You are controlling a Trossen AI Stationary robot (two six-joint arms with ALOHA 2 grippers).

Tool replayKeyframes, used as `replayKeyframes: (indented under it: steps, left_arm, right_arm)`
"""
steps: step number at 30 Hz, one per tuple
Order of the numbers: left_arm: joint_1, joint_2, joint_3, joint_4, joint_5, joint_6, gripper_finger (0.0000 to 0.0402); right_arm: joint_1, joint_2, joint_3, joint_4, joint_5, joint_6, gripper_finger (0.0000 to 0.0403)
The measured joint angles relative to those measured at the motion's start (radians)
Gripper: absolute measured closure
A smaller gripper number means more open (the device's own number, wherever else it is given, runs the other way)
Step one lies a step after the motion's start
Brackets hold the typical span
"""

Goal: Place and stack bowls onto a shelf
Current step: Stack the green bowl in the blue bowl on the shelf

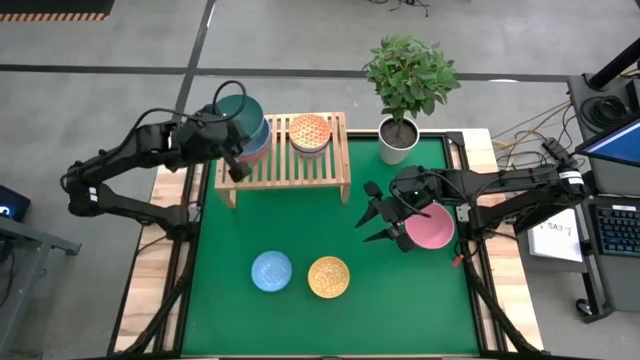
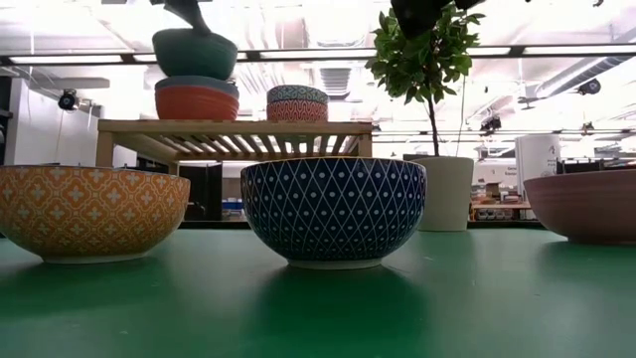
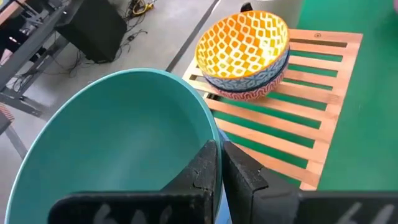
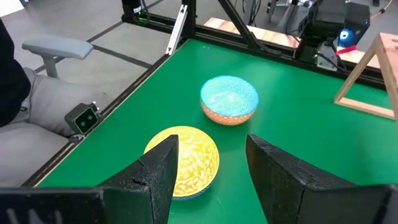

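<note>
One teal bowl point(image 1: 238, 106), rim pinched in the left gripper point(image 1: 236, 158), hangs directly over the shelf point(image 1: 340, 160) stack at eleven o'clock (right gripper point(image 1: 377, 220) idle, jaws part open).

potted plant point(image 1: 404, 90): white pot, far table edge | green mat point(image 1: 330, 320): covers table | keyboard point(image 1: 612, 228): right side

eight bowls point(image 1: 272, 270), one shelf point(image 1: 285, 165), one potted plant point(image 1: 405, 85).
</note>
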Motion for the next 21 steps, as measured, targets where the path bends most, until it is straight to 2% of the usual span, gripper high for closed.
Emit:
replayKeyframes:
  steps: [21]
  left_arm:
    - [0.02,0.073,-0.024,0.024,-0.005,-0.042,0.0401]
  right_arm:
    - [0.0,0.0,-0.001,-0.003,-0.001,0.021,0.0225]
